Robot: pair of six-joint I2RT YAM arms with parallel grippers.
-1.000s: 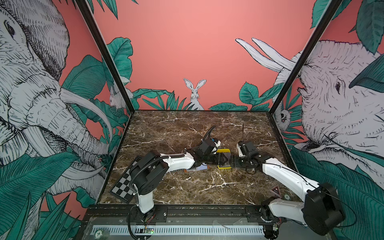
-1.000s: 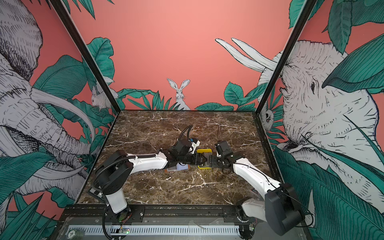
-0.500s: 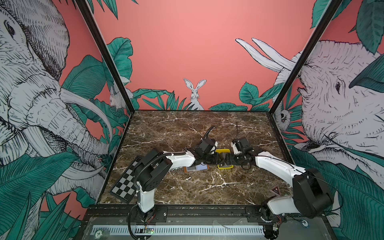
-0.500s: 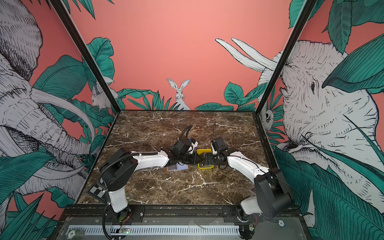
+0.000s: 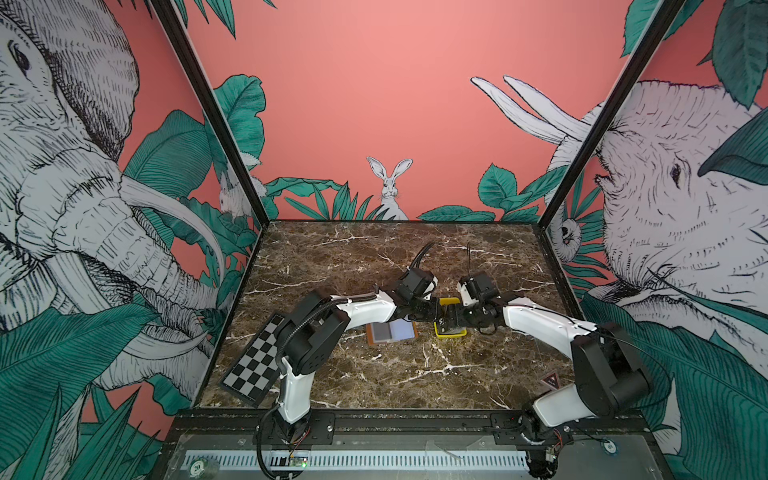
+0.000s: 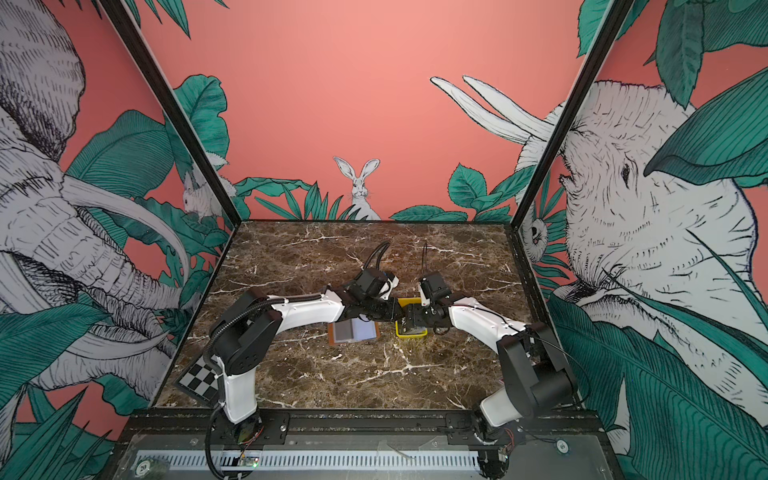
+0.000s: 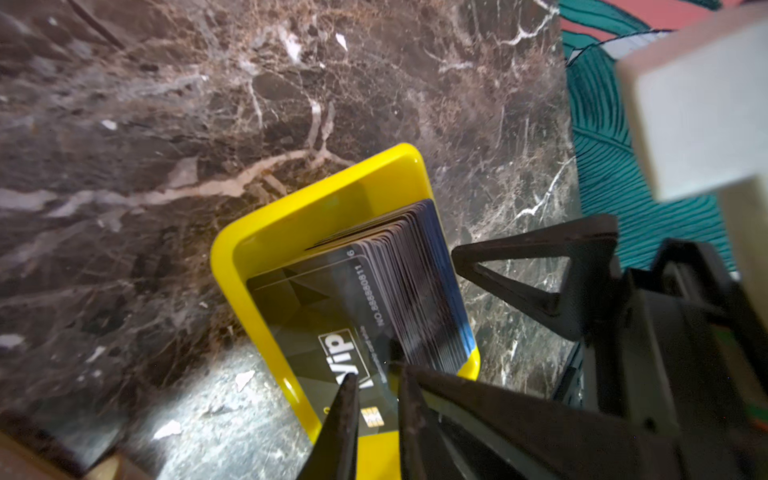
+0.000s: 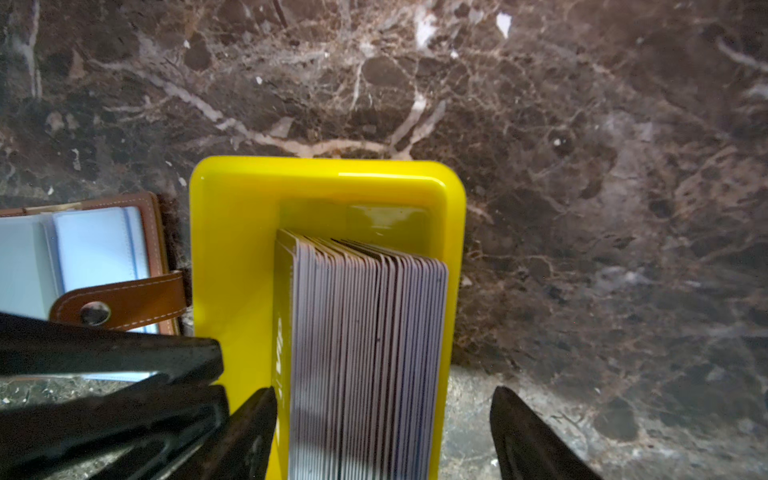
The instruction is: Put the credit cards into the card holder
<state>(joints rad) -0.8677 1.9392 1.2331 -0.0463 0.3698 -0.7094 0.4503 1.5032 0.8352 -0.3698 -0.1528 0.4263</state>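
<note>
On the marble table [image 5: 395,382], the card holder [image 5: 390,332] lies open. Just beside it, credit cards [image 8: 365,332] stand on edge in a yellow tray [image 8: 232,232]. The left gripper [image 7: 376,374] is closing just short of the front card; the right gripper [image 8: 384,390] straddles the stack, jaws wide apart.

credit cards [image 8: 365,353] in tray [image 8: 232,232]; card holder [image 5: 390,332] left

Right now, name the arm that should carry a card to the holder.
Left. The left gripper is closing just short of the front card, and the holder lies open on that arm's side; the right gripper stands open astride the stack.
</note>
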